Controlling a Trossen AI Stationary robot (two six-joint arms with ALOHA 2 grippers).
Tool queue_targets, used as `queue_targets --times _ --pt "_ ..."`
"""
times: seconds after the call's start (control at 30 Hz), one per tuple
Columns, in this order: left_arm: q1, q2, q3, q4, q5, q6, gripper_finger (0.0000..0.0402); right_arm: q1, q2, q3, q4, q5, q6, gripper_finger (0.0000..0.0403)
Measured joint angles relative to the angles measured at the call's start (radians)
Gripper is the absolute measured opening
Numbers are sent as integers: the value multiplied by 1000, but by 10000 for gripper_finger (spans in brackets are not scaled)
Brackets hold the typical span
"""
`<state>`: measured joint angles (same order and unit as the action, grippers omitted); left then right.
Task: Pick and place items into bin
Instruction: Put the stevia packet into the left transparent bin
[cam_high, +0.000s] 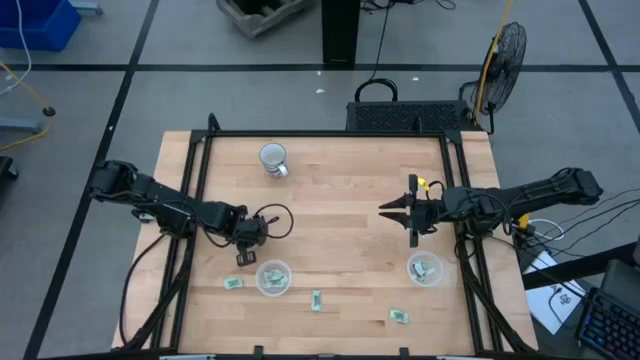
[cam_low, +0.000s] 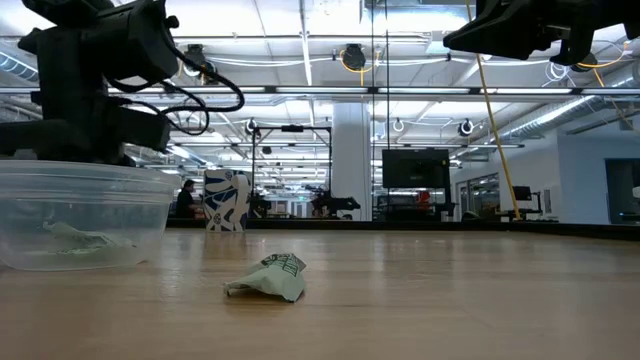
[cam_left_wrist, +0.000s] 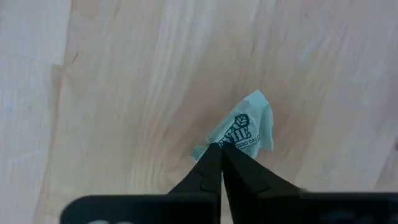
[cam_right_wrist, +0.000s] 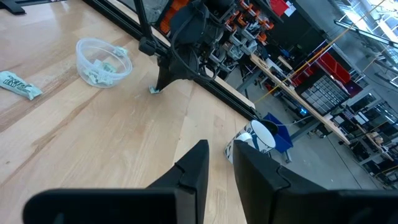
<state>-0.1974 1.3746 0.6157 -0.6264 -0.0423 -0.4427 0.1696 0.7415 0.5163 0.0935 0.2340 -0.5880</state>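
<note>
Left gripper: jaws together, pinching the near edge of a pale-green wrapped piece; most of the piece lies beyond the tips, apparently just above the tabletop. Beside the jaws stands a clear cup already holding pieces.

Risk: the hold is on an edge only, so the wrapper may slip free during transfer.

Right gripper waits raised, well apart, jaws slightly parted and empty; a second cup stands near it.

A large robotics lab or workshop: the wooden surface sits on a grey floor beside a fan, with ceiling strip lights, a dark monitor and parts shelves beyond.
</note>
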Motion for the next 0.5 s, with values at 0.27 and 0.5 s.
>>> queue_targets --times 0.27,0.5 --pt "0 0 96 -53 22 3 23 0 0 0 0 0 0 66" --pt "-2 0 278 -145 52 -9 7 0 0 0 0 0 0 66"
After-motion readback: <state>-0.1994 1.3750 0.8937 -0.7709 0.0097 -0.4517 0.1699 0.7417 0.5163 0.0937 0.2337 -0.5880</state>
